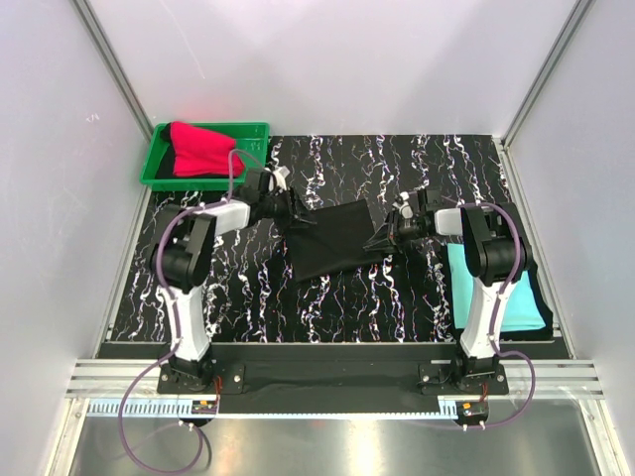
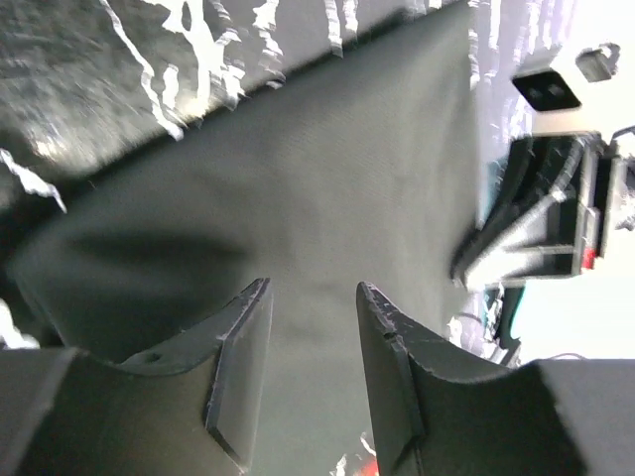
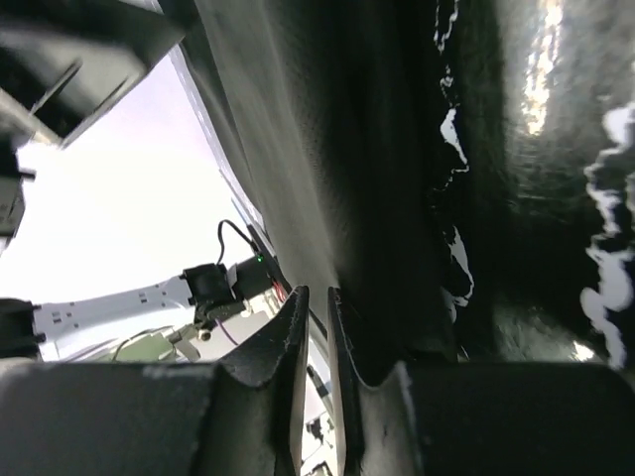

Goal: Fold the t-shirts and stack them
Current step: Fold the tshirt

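Observation:
The black t-shirt lies folded as a tilted rectangle in the middle of the marbled table. My left gripper is at its upper left corner, jaws open, with the cloth spread just beyond the fingertips. My right gripper is at the shirt's right edge. Its jaws stand almost together, and the raised edge of the black cloth runs into their tips. The bright red t-shirt lies in the tray. The turquoise t-shirt lies folded at the right, partly under the right arm.
The green plastic tray stands at the back left corner of the table. White walls with metal posts close in on three sides. The black marbled tabletop shows in front of the black shirt.

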### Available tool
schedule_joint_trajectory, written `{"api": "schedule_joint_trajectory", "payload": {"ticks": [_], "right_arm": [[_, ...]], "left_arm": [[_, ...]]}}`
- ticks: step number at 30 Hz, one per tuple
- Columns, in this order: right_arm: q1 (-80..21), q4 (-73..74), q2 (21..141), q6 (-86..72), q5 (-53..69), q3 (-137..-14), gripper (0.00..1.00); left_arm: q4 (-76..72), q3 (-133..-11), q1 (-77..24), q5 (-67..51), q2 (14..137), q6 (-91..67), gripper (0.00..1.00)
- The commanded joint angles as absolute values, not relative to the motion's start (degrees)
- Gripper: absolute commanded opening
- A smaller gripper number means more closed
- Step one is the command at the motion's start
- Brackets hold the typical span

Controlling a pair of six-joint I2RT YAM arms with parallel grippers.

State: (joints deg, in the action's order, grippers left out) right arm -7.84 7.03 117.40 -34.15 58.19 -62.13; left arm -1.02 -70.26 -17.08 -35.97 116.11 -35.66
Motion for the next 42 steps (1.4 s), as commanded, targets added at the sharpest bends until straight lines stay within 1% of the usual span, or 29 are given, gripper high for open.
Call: {"api": "schedule_joint_trajectory", "payload": {"ticks": [1,6,8,13,17,19,21,23,24,25,27,28,31,33,38,42], "right_arm": [[-8.0,4.7,112.4,-34.1,60.2,-63.2,0.2],[-12.1,4.5,109.2,-37.1,60.1,-63.5,0.25],[-12.7,3.3,109.6,-37.3,59.4,-62.8,0.25],[-10.2,-9.6,113.6,-41.5,61.2,-56.0,0.25],[-7.5,-13.7,117.2,-41.7,62.0,-52.5,0.25],[-5.7,-14.1,117.9,-40.5,62.4,-50.7,0.25],[-4.5,-14.0,117.2,-40.0,62.1,-48.7,0.25],[-3.3,-12.7,115.2,-39.6,62.1,-48.0,0.25],[-3.3,-11.6,114.2,-39.2,62.0,-48.0,0.25],[-3.3,-8.1,111.8,-38.4,61.3,-48.5,0.25],[-3.3,-6.8,109.6,-37.9,60.7,-49.8,0.25],[-3.3,-6.1,108.7,-38.4,60.7,-50.4,0.25],[-3.4,-5.3,107.1,-40.9,60.1,-54.3,0.25],[-4.2,-5.2,107.9,-41.7,59.9,-58.3,0.26],[-7.7,-5.3,115.5,-44.0,58.5,-68.4,0.27],[-9.8,-7.6,121.9,-44.2,56.8,-75.0,0.31]], "left_arm": [[1.5,-70.0,-18.2,-34.6,105.7,-33.6,0.45],[0.2,-63.9,-22.5,-33.2,98.2,-37.8,0.47],[-5.9,-60.6,-24.6,-34.3,97.7,-41.3,0.47],[-19.2,-56.9,-28.1,-36.1,105.4,-47.1,0.44],[-22.8,-55.7,-30.1,-35.2,112.6,-47.3,0.42],[-25.3,-53.2,-30.1,-35.3,113.8,-47.3,0.41],[-24.0,-52.3,-30.0,-34.6,113.6,-45.5,0.4],[-18.6,-52.3,-30.1,-33.9,112.1,-41.1,0.4],[-16.5,-52.5,-30.1,-33.7,109.3,-39.9,0.41],[-12.1,-53.2,-30.1,-33.4,107.9,-37.4,0.43],[-7.5,-54.4,-30.0,-32.1,103.5,-35.1,0.5],[-3.6,-55.0,-30.0,-31.6,102.0,-34.1,0.51],[1.4,-58.4,-29.5,-30.9,99.2,-31.0,0.54],[2.2,-60.7,-28.7,-31.4,98.8,-30.9,0.54],[0.2,-62.8,-24.5,-33.0,102.2,-32.2,0.54],[-11.5,-60.7,-19.3,-36.0,106.7,-36.2,0.54]]}}
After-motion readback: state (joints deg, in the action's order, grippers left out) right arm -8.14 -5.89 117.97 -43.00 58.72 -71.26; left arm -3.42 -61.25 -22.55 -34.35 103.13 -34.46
